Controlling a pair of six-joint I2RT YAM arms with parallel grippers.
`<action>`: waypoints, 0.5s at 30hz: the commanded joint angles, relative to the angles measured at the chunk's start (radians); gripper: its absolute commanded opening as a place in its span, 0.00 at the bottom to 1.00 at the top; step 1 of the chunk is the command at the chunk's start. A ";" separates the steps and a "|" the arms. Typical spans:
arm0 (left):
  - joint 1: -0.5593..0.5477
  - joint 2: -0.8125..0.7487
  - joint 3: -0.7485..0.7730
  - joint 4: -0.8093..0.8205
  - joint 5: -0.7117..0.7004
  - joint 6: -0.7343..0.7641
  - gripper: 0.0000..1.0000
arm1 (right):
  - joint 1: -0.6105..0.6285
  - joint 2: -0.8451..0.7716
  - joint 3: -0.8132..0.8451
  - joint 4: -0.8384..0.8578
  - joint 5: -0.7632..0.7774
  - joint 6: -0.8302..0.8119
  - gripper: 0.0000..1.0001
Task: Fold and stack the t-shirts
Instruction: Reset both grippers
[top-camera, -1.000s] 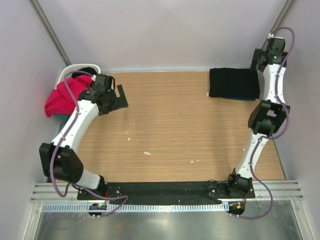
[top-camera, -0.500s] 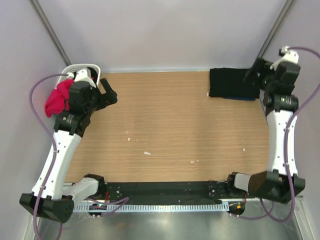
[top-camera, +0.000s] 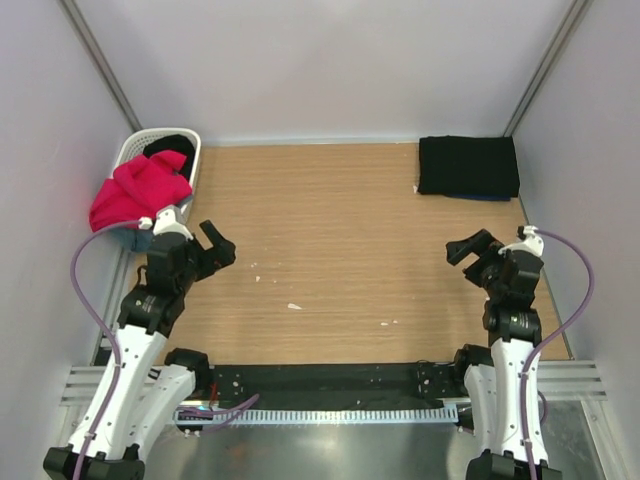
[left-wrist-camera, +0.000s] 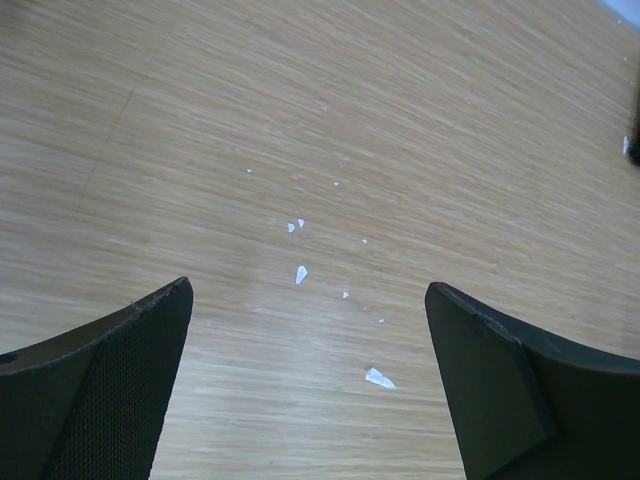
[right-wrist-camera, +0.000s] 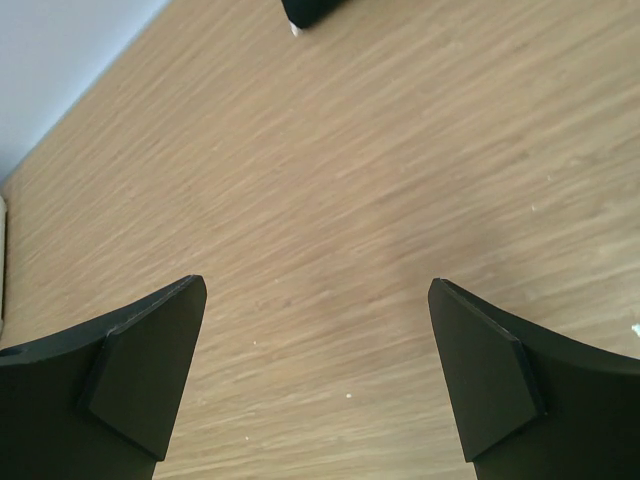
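Observation:
A folded black t-shirt (top-camera: 467, 166) lies at the table's back right, with a sliver of blue cloth (top-camera: 480, 197) showing under its front edge; its corner (right-wrist-camera: 312, 10) peeks into the right wrist view. A magenta-red t-shirt (top-camera: 137, 190) hangs out of the white basket (top-camera: 135, 148) at the back left, with black cloth (top-camera: 168, 144) behind it. My left gripper (top-camera: 219, 247) hovers open over the left side of the table, just in front of the basket. My right gripper (top-camera: 466, 247) hovers open over the right side, well in front of the folded shirt. Both hold nothing (left-wrist-camera: 308, 290) (right-wrist-camera: 318, 285).
Small white scraps (top-camera: 294, 306) lie scattered on the wooden table (top-camera: 340, 240); several show in the left wrist view (left-wrist-camera: 378, 377). Grey walls close in the back and both sides. A black base rail (top-camera: 330, 380) runs along the near edge.
Both arms have drawn back from the far corners toward the near edge: the left away from the basket, the right away from the folded shirt. Both stayed open.

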 joint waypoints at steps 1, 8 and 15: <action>0.006 -0.002 0.017 0.031 0.007 -0.020 1.00 | -0.001 -0.025 -0.039 0.010 0.046 0.047 0.99; 0.006 0.038 0.040 -0.020 -0.028 0.008 1.00 | -0.001 0.065 -0.042 0.067 0.011 0.049 0.99; 0.006 0.033 0.029 0.002 -0.033 0.006 1.00 | -0.001 0.156 0.021 0.105 0.020 0.044 1.00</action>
